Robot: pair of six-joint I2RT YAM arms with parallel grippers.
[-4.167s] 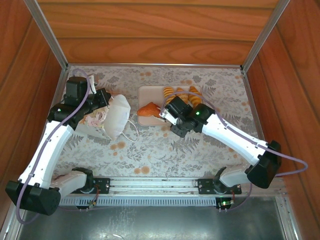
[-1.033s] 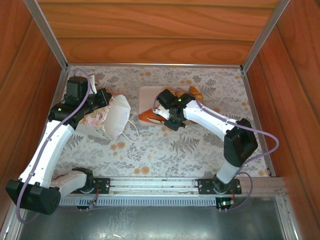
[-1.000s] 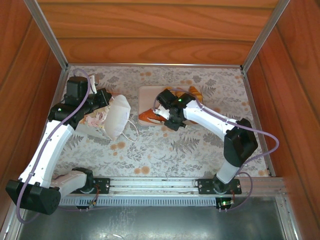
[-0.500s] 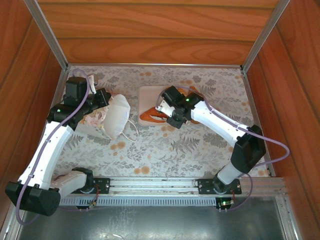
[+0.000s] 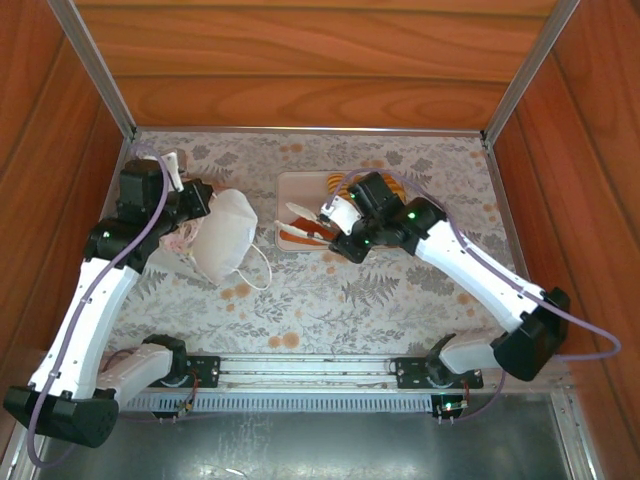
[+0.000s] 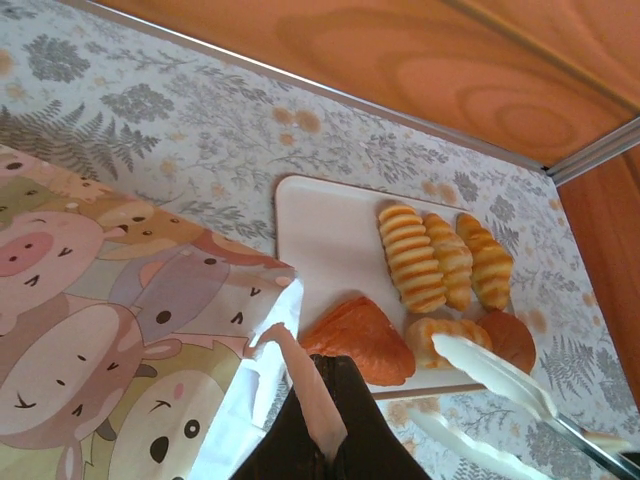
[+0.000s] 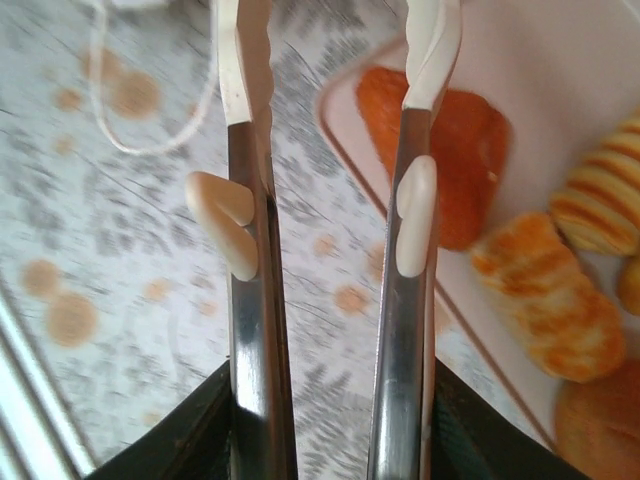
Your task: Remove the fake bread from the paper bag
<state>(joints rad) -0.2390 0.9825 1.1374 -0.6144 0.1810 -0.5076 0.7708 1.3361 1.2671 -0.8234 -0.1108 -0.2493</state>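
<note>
Tongs (image 7: 400, 330) with metal arms and white tips stick out from the right gripper (image 7: 325, 425), which is pressed on both arms from the outside. The two arms stand apart and nothing is between the tips. In the right wrist view one tip is above the edge of the orange-red triangle (image 7: 460, 160) and the other tip is above the flowered cloth (image 7: 150, 300), just beside the tray (image 7: 560, 60). I cannot tell if the tips touch anything.

From the top view the right gripper (image 5: 345, 218) is over the near side of the tray (image 5: 295, 185), with the tongs (image 5: 300, 213) pointing to the left.

The fake bread (image 6: 410, 255) lies on the pale tray (image 6: 330, 230). Three ridged golden croissants are side by side at the far part. Nearer are the triangle (image 6: 360, 340), one smaller ridged piece (image 6: 445, 335) and a reddish-brown round bun (image 6: 510, 340). The tongs (image 6: 490, 370) come in at the near right corner of this view.

The paper bag (image 5: 225, 235) is to the left of the tray, close to it, with a thin white cord handle (image 5: 255, 270) lying on the cloth (image 5: 350, 300). The left gripper (image 5: 195, 200) is at the bag's far left side. In the left wrist view the left gripper (image 6: 335, 430) is closed on a thin edge of the paper bag (image 6: 120, 330), whose side has cartoon animal faces. What is inside the bag, I cannot see.
</note>
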